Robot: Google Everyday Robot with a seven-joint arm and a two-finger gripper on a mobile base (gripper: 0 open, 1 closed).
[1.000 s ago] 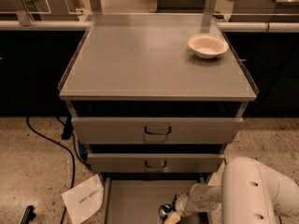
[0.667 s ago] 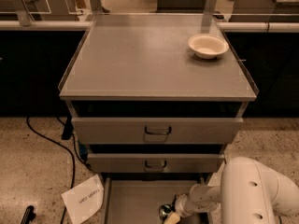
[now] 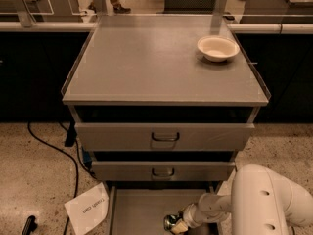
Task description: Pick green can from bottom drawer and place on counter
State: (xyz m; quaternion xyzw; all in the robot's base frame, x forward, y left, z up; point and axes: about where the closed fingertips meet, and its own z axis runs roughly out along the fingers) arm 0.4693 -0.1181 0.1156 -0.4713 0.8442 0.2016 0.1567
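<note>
The green can (image 3: pixel 170 222) lies in the open bottom drawer (image 3: pixel 139 212), right of its middle and near the lower edge of the view; only its shiny end shows. My gripper (image 3: pixel 179 224) is down in the drawer, right against the can's right side, on the end of my white arm (image 3: pixel 264 202), which reaches in from the lower right. The counter (image 3: pixel 146 62) is the wide grey cabinet top above.
A white bowl (image 3: pixel 218 48) sits on the counter at the back right. Two closed grey drawers with dark handles (image 3: pixel 165 137) are above the open one. A white paper sheet (image 3: pixel 87 208) and a black cable (image 3: pixel 54 148) lie on the speckled floor to the left.
</note>
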